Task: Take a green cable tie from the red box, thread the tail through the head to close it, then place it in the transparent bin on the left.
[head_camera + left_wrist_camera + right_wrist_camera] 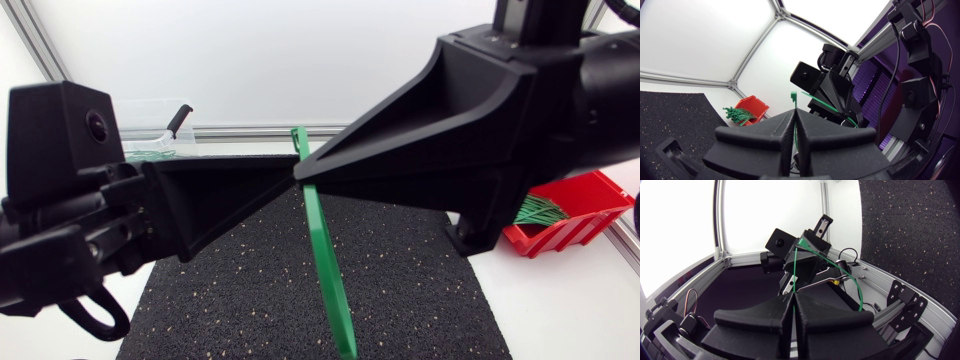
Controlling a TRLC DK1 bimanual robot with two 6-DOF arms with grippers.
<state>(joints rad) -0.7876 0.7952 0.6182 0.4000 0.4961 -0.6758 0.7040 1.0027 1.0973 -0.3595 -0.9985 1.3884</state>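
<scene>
Both pincers are matte black, each with two broad wedge-shaped fingers with smooth flat faces. They meet tip to tip high above the mat, the left pincer (284, 180) coming in from the left and the right pincer (306, 171) from the right. Each has its fingers pressed narrow, clamped on the green cable tie (322, 255), a thin, flat, glossy plastic strap. In the left wrist view the strap sits in the slit between the left fingers, and its small square head (794, 96) juts out just ahead of the tips. In the right wrist view the strap leaves the slit between the right fingers, runs ahead to the left pincer and curves off in a wide bow. From above, the long tail hangs toward the near side over the mat (420, 290), a coarse black foam-like sheet flecked with pale grains, lying on the smooth white table (560, 310). The red box (588, 205), of hard plastic with an open front, sits at the right beside the mat and holds a bundle of spare green ties (540, 210). The transparent bin (160, 122), clear and thin-walled, stands at the far left.
</scene>
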